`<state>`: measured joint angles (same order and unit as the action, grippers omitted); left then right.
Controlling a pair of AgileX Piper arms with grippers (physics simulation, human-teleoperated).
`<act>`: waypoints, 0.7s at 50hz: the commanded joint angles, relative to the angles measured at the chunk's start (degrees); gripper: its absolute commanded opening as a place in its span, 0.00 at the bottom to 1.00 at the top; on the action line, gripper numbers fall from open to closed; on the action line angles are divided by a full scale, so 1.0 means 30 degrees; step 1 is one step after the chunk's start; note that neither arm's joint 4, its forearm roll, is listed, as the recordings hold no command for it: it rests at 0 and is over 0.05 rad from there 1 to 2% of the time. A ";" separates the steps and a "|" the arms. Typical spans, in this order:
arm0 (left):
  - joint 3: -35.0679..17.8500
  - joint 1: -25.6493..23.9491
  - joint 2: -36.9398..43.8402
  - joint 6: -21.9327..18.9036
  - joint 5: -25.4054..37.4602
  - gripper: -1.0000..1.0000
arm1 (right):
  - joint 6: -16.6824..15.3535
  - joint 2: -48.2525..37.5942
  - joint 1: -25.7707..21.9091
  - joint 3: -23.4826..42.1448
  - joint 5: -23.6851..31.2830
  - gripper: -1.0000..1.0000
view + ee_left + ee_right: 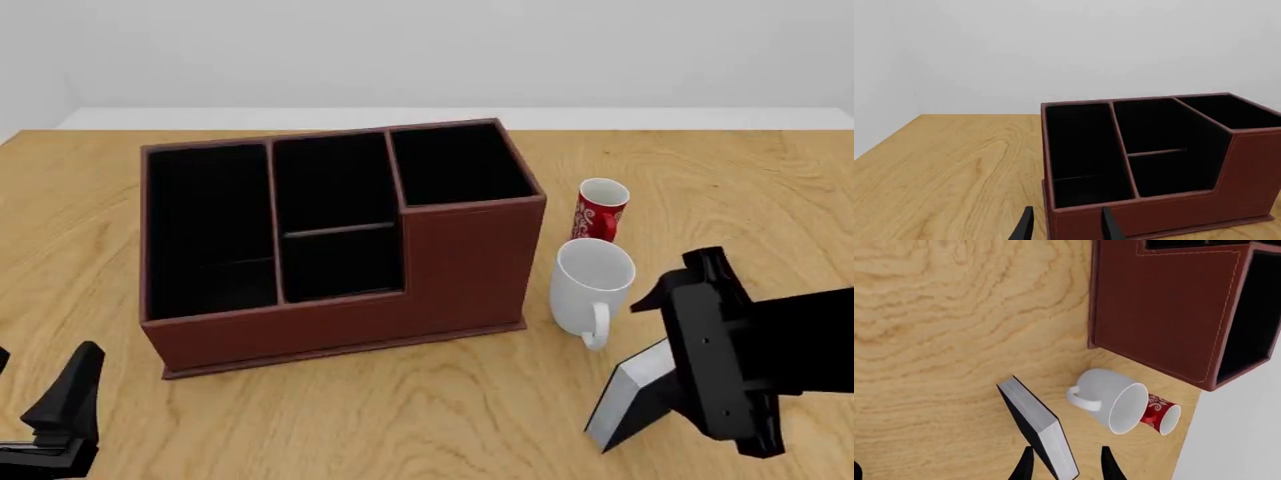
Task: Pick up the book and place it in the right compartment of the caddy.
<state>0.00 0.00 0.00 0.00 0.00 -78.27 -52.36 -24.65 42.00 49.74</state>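
The book (635, 400), black-covered with white page edges, stands on edge on the table right of the caddy (467, 270), just in front of the white mug. My right gripper (1066, 467) is open and straddles the book (1037, 422), one finger close against a cover, the other a small gap off. The arm hides part of the book in the front view. The right compartment (461, 165) is black-lined and holds nothing. My left gripper (60, 420) hangs open near the table's front left, facing the caddy (1247, 180), nothing between its fingers.
A white mug (591, 285) stands beside the caddy's right end, with a small red patterned mug (601, 208) just behind it. Both show in the right wrist view, the white mug (1111, 400) close to the book. Bare wood lies in front of the caddy.
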 commanded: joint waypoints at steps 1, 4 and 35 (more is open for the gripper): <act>0.0000 0.0000 0.0000 0.0000 0.0000 1.00 | 0.0271 -0.0578 -0.0235 -0.0527 -0.0503 1.00; 0.0000 0.0000 0.0000 0.0000 0.0000 1.00 | 0.0352 -0.0619 -0.0313 -0.0517 -0.0587 1.00; 0.0000 0.0000 0.0000 0.0000 0.0000 1.00 | 0.0045 -0.1934 0.0225 -0.1157 -0.1374 1.00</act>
<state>0.00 0.00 0.00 0.00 0.00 -77.31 -57.08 -24.78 39.10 46.20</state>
